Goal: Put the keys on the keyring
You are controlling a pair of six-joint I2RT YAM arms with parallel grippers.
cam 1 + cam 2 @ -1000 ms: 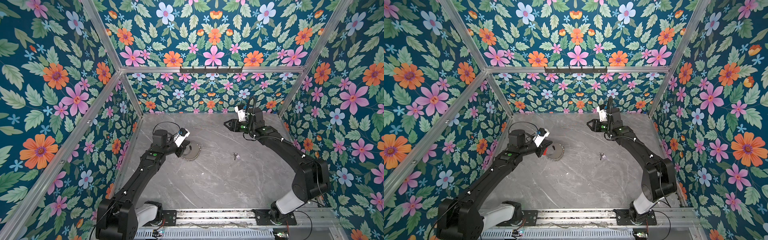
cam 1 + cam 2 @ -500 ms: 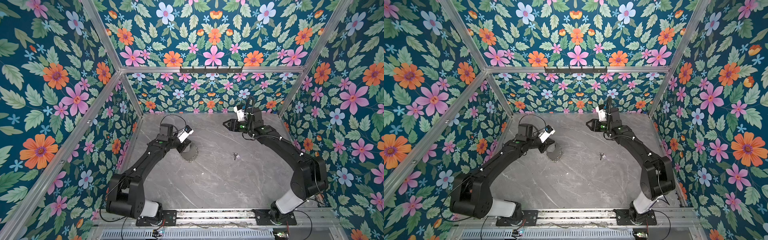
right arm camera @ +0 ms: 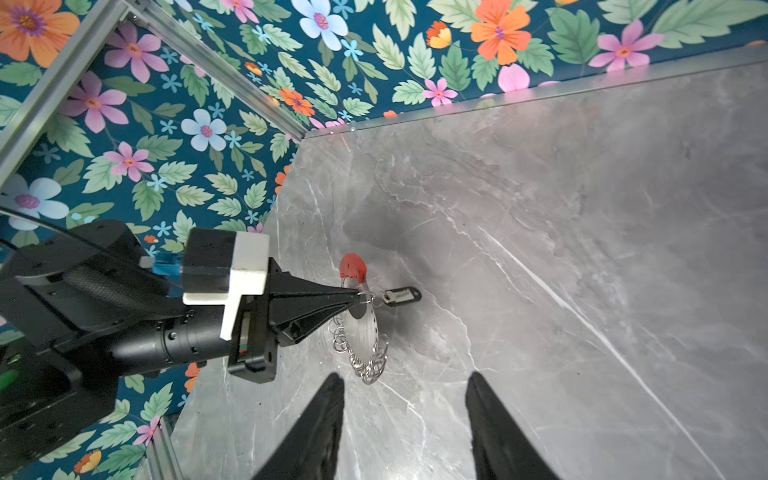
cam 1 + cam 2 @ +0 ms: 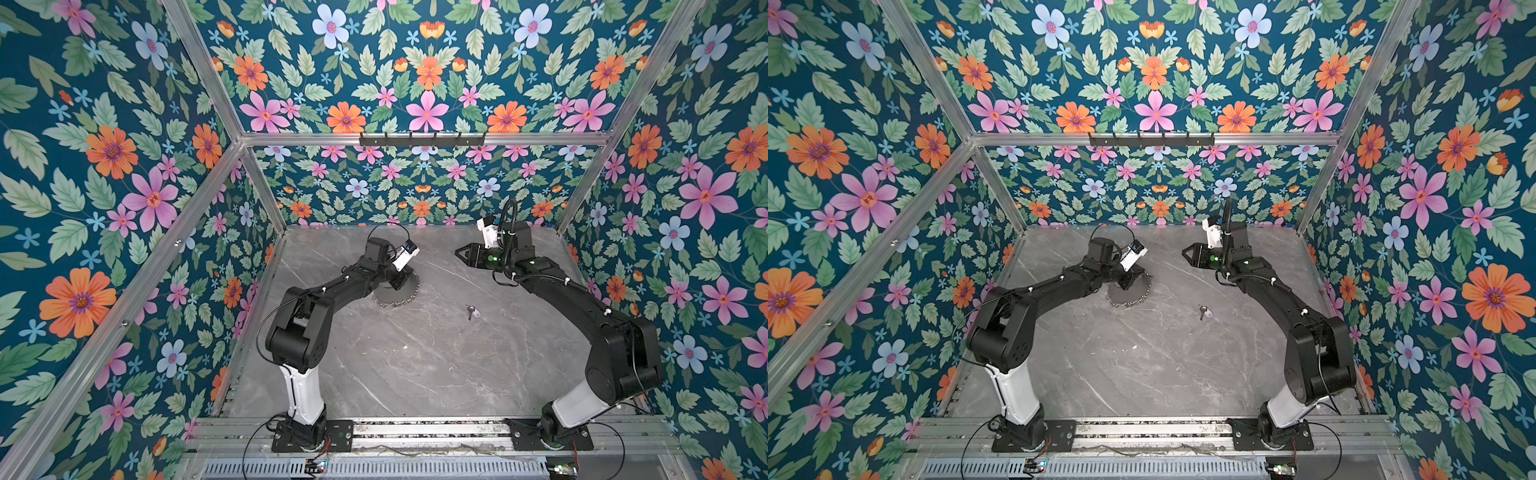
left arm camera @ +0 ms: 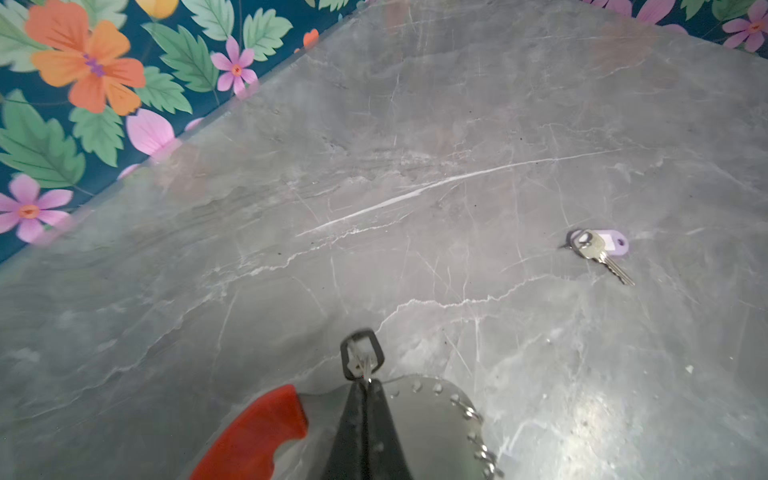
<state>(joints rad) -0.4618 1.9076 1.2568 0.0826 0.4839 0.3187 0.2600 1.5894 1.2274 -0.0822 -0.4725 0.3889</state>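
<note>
Change noted: over the last second the left arm [image 4: 332, 291] has folded up at the shoulder and swung inward. It has taken the keyring [image 3: 363, 328] (large wire loop, red curved plastic section, many small silver rings) a little toward the middle of the grey marble-pattern table [image 4: 415, 365].

The loop now stands upright under the left gripper [image 3: 359, 296], red part uppermost, rings dangling. I cannot tell whether the lowest rings touch the table. Its outline smears in both top views, so it is probably swinging. The jaws are pressed together on a small silver ring at the loop's top. A black oval tag [image 3: 401, 296] juts out just beyond the tips.

Right gripper [image 3: 404, 376]: hardly moved, jaws apart, nothing between them, held above the table and aimed at the loop.

The key [image 5: 598, 249] (small, silver, pale head, pale lavender oval tag) lies flat on the table, well apart from both grippers.

Reading: the loop is presented and nothing is threaded yet. Pickup of the key by the right gripper looks like the next step.

Writing: none legible. Both tags carry pale inserts, blank or too small to read.
</note>
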